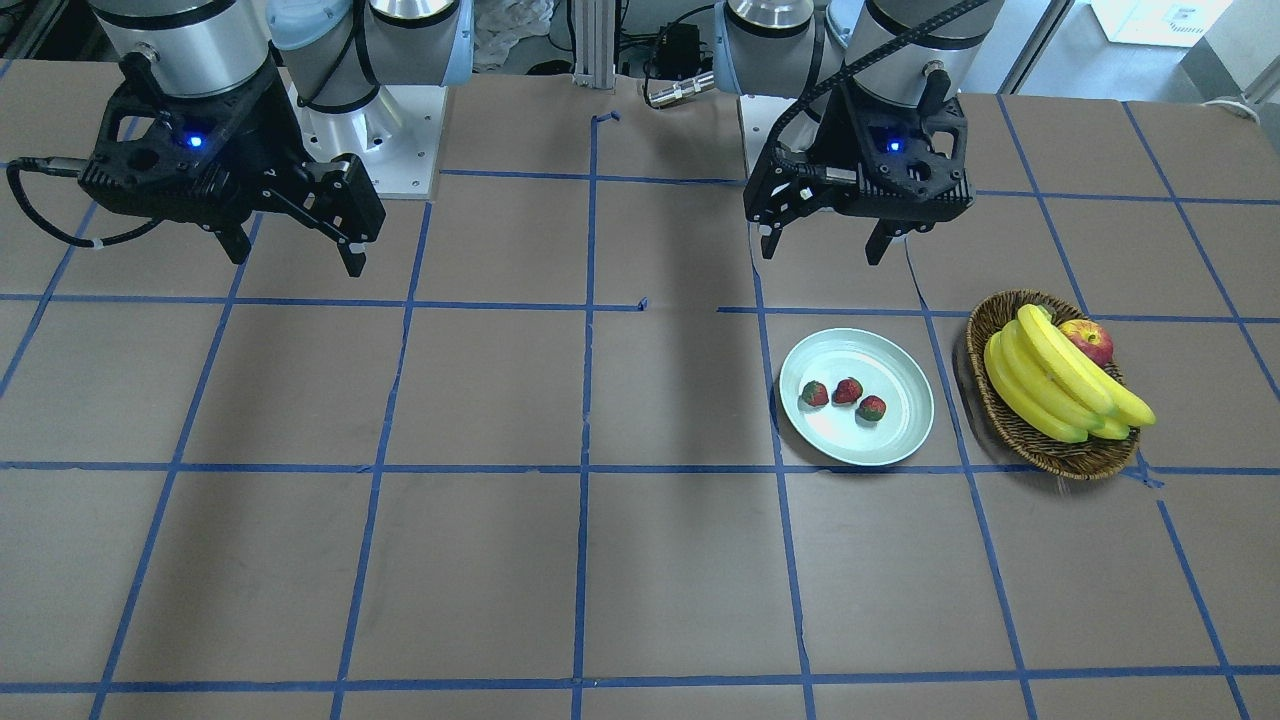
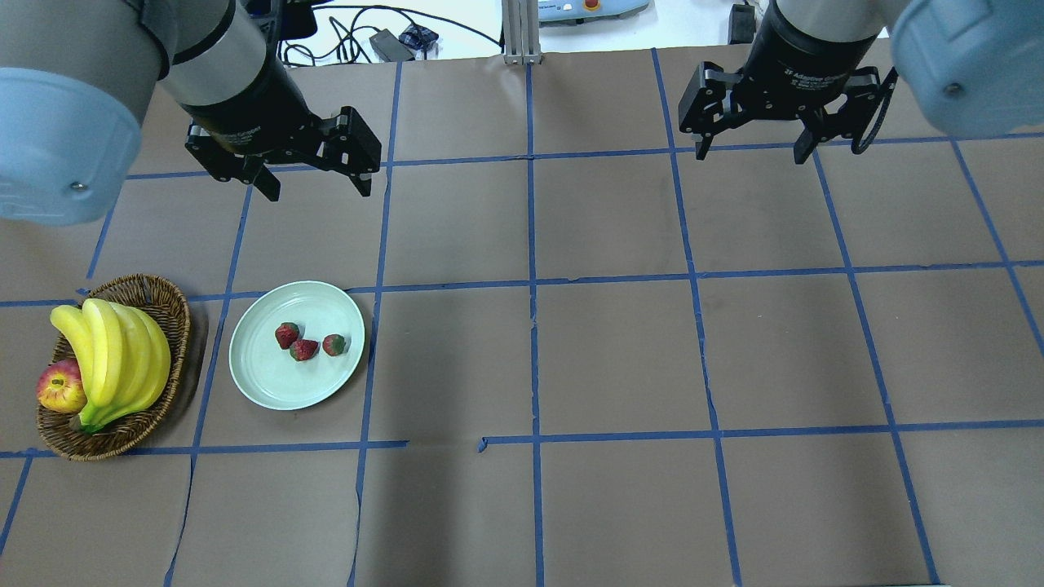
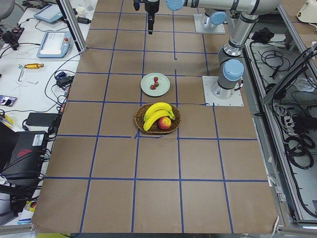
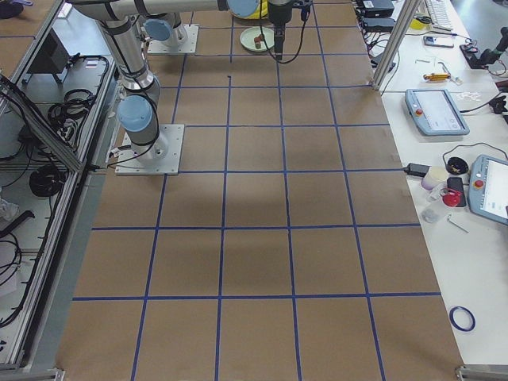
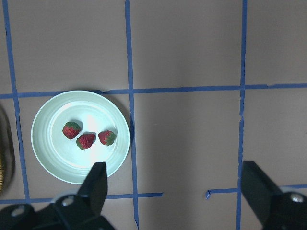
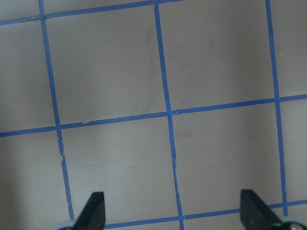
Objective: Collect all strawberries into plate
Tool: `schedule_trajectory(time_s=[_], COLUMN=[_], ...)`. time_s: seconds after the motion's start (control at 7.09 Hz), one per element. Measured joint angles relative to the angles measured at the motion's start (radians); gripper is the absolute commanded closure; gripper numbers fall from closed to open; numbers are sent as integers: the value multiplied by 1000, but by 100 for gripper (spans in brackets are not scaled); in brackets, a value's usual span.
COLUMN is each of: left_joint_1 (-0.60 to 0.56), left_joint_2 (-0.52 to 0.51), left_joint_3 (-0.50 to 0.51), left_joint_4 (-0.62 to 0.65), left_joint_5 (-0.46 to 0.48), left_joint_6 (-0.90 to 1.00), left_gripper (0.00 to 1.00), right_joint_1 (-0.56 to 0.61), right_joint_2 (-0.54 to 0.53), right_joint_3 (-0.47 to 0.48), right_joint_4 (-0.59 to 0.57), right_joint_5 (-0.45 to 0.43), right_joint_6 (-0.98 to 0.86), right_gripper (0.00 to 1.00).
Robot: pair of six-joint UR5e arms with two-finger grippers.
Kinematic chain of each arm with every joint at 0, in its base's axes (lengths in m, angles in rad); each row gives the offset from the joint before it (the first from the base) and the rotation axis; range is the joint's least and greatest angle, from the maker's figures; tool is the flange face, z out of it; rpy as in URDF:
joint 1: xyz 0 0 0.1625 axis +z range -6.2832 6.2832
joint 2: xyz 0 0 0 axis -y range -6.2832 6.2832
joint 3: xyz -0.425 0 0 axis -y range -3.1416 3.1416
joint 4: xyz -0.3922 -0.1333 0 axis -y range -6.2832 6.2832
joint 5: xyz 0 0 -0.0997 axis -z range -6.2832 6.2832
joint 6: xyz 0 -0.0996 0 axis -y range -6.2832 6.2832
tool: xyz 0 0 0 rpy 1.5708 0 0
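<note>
Three strawberries (image 2: 286, 334) (image 2: 303, 350) (image 2: 333, 345) lie close together inside the pale green plate (image 2: 277, 383), left of the table's middle. They also show in the front view (image 1: 848, 390) and in the left wrist view (image 5: 86, 141), on the plate (image 5: 57, 158). My left gripper (image 2: 318, 191) hangs open and empty above the table, beyond the plate. My right gripper (image 2: 752, 155) hangs open and empty far to the right, over bare table (image 6: 172, 208).
A brown wicker basket (image 2: 167, 297) holding bananas (image 2: 114, 350) and a red-yellow apple (image 2: 61, 387) stands just left of the plate. Blue tape lines grid the brown table.
</note>
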Motion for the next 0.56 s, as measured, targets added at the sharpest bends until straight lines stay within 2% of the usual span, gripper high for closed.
schedule_trajectory(time_s=[0.56], left_joint_1=[1], left_joint_2=[-6], left_joint_3=[-3], left_joint_4=[19], left_joint_5=[58], left_joint_6=[-2], left_gripper=[0], right_joint_1=[4], right_joint_2=[-2], right_joint_3=[0], right_joint_4=[1], right_joint_5=[-25], right_joint_6=[-11], right_gripper=[0])
